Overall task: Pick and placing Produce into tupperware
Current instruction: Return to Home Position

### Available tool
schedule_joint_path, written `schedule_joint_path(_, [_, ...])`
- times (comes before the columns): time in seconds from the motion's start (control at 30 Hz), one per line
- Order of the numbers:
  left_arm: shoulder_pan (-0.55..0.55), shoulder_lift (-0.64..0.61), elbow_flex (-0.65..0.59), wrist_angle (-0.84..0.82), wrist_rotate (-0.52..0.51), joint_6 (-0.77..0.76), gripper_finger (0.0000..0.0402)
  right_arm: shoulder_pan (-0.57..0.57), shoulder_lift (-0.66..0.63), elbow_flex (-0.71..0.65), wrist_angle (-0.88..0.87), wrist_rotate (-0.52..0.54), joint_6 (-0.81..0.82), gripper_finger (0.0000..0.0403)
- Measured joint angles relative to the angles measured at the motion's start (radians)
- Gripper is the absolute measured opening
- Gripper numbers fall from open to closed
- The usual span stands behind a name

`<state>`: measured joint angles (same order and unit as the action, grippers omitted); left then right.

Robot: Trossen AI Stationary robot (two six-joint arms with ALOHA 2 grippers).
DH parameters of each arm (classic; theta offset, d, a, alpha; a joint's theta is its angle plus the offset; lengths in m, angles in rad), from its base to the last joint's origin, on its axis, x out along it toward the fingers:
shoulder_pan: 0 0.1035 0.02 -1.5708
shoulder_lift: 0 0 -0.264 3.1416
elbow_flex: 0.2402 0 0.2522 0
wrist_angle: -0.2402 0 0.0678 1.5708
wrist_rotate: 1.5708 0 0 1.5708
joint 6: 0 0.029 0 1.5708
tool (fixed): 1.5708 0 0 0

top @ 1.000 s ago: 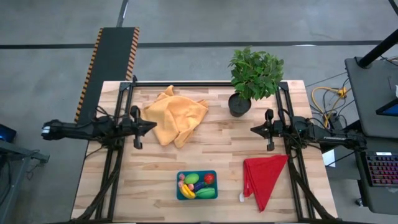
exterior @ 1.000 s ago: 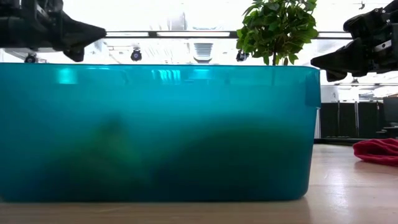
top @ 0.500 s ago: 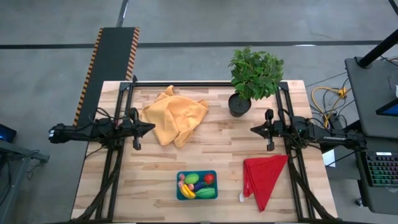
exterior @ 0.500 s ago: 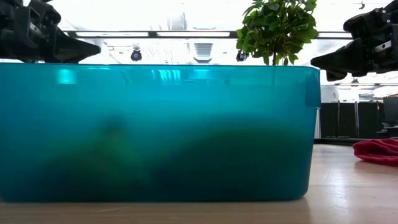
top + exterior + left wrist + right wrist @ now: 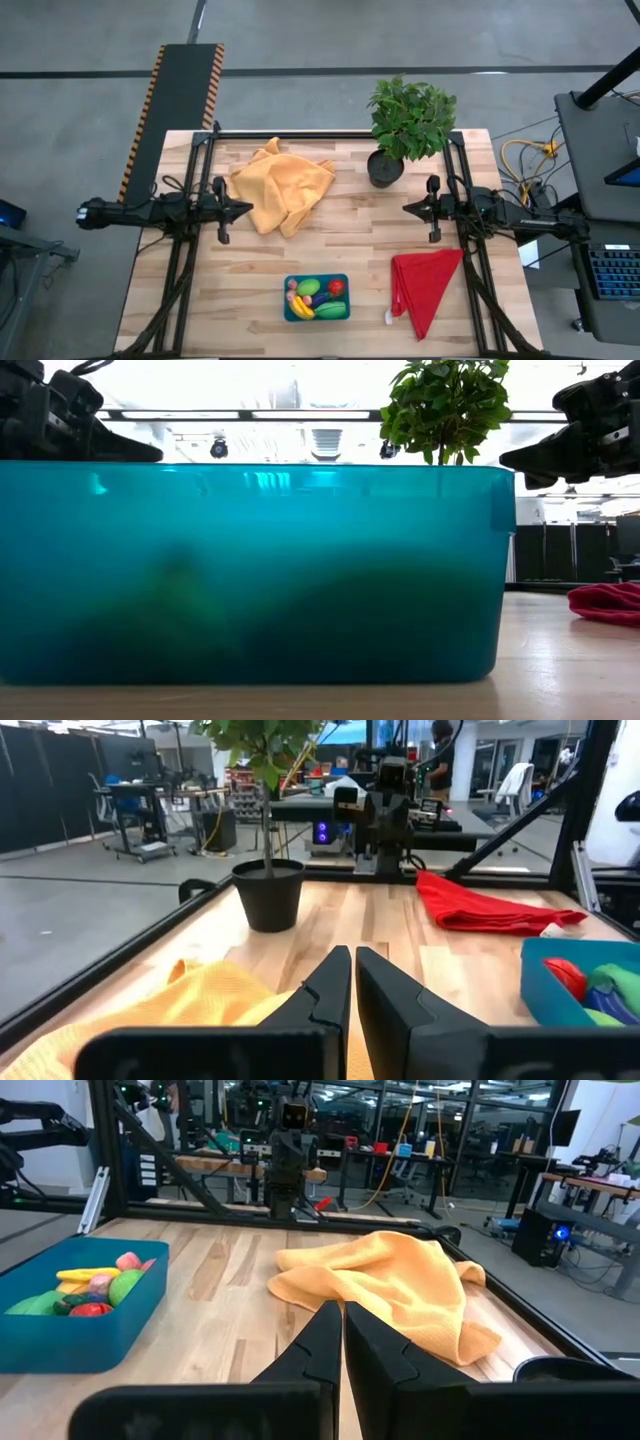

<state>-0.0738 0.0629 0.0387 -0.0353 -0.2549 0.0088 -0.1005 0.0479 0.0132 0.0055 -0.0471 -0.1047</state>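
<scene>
Since the earlier frames the left gripper [image 5: 243, 210] has come down a little and, in the low view, sits lower against the tupperware's rim line; the right gripper [image 5: 408, 209] has not shifted. The tupperware [image 5: 316, 277] lies near the front edge of the wooden table [image 5: 350, 250], well apart from both grippers, roughly midway between them and closer to the front than either. Both pairs of jaws are drawn together to a thin slit and hold nothing. The left gripper's tips hang over the edge of the orange cloth [image 5: 285, 185], though whether they touch it cannot be told, and the right gripper hangs above bare wood between the potted plant [image 5: 410, 118] and the red cloth [image 5: 425, 285]. Inside the one container lie one yellow banana [image 5: 301, 308], one red tomato [image 5: 336, 287], one dark purple eggplant [image 5: 320, 298], two green pieces [image 5: 309, 288] and small pink bits [image 5: 292, 286], all crowded together. On the table are two cloths and one plant.
</scene>
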Motion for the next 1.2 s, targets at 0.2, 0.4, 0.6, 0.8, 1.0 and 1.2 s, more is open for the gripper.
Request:
schedule_joint_path(0.2, [0.0,-0.006,0.0,-0.002,0.019,-0.003,0.0006,0.0,0.0,0.0,0.005,-0.001,-0.004,0.0009])
schedule_joint_path(0.4, [0.0,-0.013,-0.002,-0.001,0.064,-0.004,0.0006,0.0,0.0,0.0,0.002,-0.013,0.002,0.0009])
schedule_joint_path(0.6, [0.0,-0.012,-0.002,-0.001,0.064,-0.004,0.0006,0.0,0.006,0.0,0.002,-0.014,0.146,0.0009])
schedule_joint_path(0.8, [0.0,-0.012,-0.002,0.0,0.064,-0.004,0.0006,0.0,0.023,0.0,0.001,-0.011,0.15,0.0009])
schedule_joint_path(1.0, [0.0,-0.013,-0.002,0.001,0.064,-0.004,0.0006,0.0,0.023,0.0,0.001,-0.011,0.146,0.0009])
schedule_joint_path(1.2, [0.0,-0.012,-0.003,0.005,0.064,-0.003,0.0006,0.0,0.023,0.0,0.001,-0.003,0.146,0.0009])
